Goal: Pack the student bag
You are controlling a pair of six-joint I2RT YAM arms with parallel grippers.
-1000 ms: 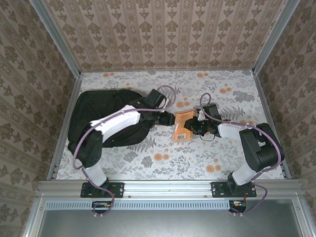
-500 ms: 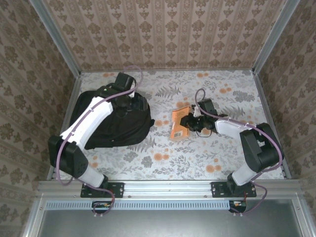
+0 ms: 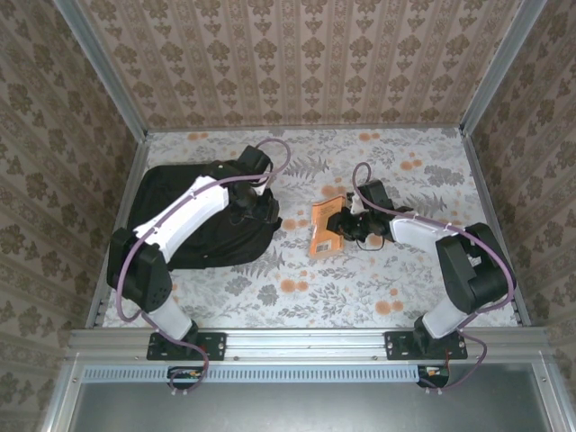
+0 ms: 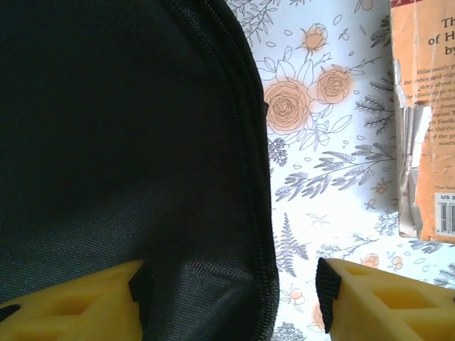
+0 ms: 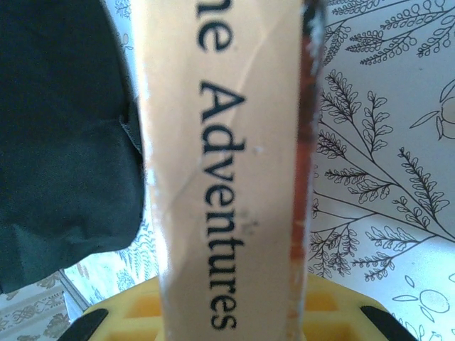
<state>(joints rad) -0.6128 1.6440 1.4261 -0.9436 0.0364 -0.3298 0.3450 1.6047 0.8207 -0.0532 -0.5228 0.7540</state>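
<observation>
One black fabric backpack point(image 3: 160, 193), soft, slumped flat on worktop point(image 3: 360, 288), zip point(image 4: 256, 142) along curved edge. Left hand point(image 4: 231, 288) open over that edge; right hand point(image 3: 349, 225) clamps orange book point(image 3: 323, 229).

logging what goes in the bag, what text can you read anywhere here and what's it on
"Adventures", with a cut-off "ne" above it: on the orange book, right wrist view.
"Th", "of H", "by": title lines cut off by the frame edge, on the book's cover, left wrist view.
"US": above the barcode on that cover.
Blurb paragraph and barcode digits on that cover: too small to read.
Student bag: no text seen.
</observation>
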